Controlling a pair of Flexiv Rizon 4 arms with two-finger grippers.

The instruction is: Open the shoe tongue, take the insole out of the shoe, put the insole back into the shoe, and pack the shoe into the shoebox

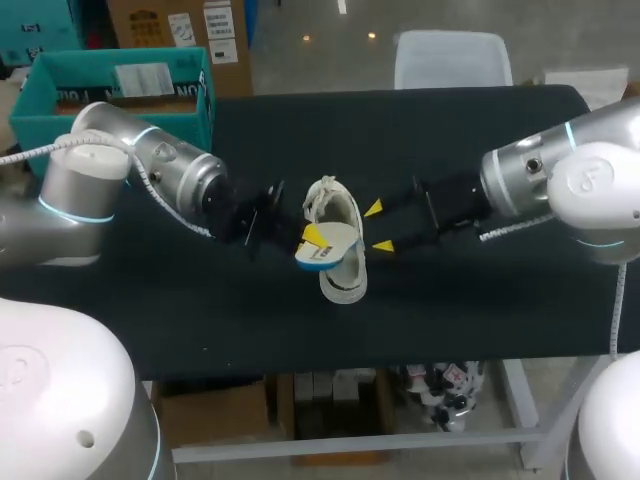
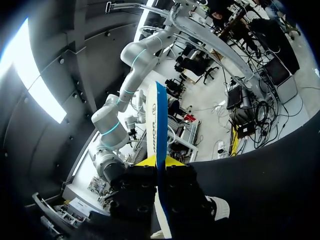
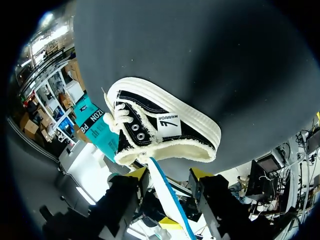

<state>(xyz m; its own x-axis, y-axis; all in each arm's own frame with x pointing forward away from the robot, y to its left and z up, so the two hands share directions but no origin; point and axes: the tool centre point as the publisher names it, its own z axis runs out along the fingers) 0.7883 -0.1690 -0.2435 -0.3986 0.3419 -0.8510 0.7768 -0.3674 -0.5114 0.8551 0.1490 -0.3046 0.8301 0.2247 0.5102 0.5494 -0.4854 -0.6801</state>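
Our left pincer (image 1: 312, 237) was pinching the insole (image 1: 328, 250) on its edge, just over the shoe (image 1: 342, 282). The shoe lay in the middle of the dark surface (image 1: 450, 320). Our right pincer (image 1: 378, 227) was near it, its 2 fingers spread, gripping nothing.

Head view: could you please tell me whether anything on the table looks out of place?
Only the white, blue-edged insole: it is out of the black shoe with a white sole, clamped in the left gripper over the shoe. The right gripper stands open beside the shoe. Nothing looks spilled or damaged.
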